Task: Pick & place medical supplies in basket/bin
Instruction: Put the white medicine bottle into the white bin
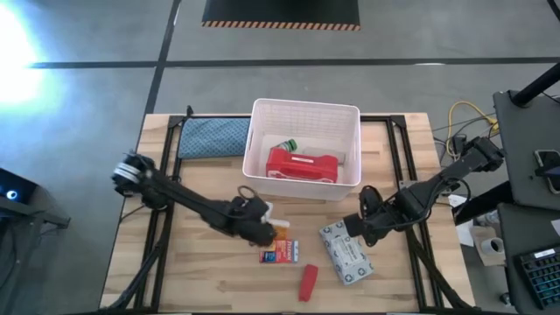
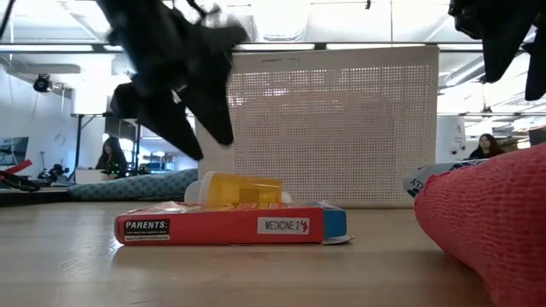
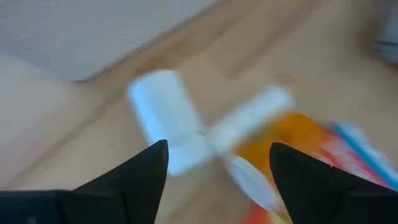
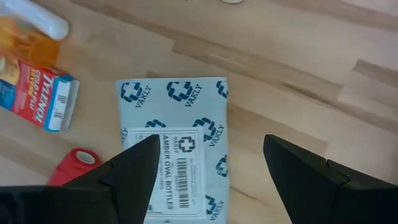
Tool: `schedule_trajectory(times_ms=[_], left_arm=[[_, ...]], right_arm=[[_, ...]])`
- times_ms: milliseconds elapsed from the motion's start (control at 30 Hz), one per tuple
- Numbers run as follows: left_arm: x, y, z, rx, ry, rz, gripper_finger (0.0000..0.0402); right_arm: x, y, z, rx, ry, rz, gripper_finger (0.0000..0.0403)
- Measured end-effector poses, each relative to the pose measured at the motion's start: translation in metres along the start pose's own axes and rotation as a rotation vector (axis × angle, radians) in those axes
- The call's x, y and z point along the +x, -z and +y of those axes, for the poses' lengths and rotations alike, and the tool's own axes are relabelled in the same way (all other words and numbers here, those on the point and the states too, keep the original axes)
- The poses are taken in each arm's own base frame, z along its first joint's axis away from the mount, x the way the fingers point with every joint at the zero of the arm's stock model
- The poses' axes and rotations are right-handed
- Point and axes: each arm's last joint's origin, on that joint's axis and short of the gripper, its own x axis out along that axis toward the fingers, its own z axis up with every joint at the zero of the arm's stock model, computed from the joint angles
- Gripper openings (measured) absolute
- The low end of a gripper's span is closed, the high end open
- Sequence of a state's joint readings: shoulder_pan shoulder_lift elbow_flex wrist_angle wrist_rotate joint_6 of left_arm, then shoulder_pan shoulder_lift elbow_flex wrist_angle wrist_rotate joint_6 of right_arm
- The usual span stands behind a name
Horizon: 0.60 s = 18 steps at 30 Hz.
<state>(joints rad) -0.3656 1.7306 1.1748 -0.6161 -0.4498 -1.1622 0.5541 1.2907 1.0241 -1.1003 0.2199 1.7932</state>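
Nearest the front edge, at about 6 o'clock from the table's centre, a red roll [image 1: 308,282] is seen lying on the wood, with the orange-red box [image 1: 280,253] just beyond it at 11 o'clock. To the 3 o'clock side of both, the grey-white soft pack [image 4: 177,146] lies flat.

Over that pack the right gripper [image 4: 208,165] is held, its 2 fingers spread wide on either side of the printed label; nothing is pinched. The left gripper [image 3: 217,165] is poised above an amber bottle [image 2: 239,188] and a small white bottle [image 3: 163,118] just behind the box; its fingers are likewise spread and empty.

Farther back, at 12 o'clock, the white bin [image 1: 352,115] is seen, with a red case [image 1: 302,166] and a green bottle [image 1: 287,145] already inside. A blue-grey cloth [image 1: 210,136] lies at the bin's 9 o'clock side.

Several slips are judged possible. The 2 small bottles lie close together, so both could be nudged or 1 rolled away if the left fingers are closed off-centre. The box could be dragged along as well. The soft pack may sag or slide out if it is gripped only by its edge, and a carry over the bin wall could be clipped by the rim.
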Motion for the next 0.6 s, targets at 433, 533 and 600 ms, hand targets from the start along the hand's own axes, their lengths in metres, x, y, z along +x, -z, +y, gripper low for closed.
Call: schedule_trajectory(times_ms=[433, 533, 600], left_arm=[[0.032, -0.024, -0.041, -0.044, -0.215, 0.047, 0.0275], [0.036, -0.021, -0.033, -0.098, -0.241, 0.068, 0.0275], [0.036, -0.019, -0.026, -0.133, -0.259, 0.075, 0.0275]], right_arm=[[0.001, -0.001, -0.001, -0.170, 0.006, -0.016, 0.0269], [0.001, -0.001, -0.001, -0.199, 0.006, -0.019, 0.0270], [0.001, -0.001, -0.001, -0.217, 0.008, -0.020, 0.0269]])
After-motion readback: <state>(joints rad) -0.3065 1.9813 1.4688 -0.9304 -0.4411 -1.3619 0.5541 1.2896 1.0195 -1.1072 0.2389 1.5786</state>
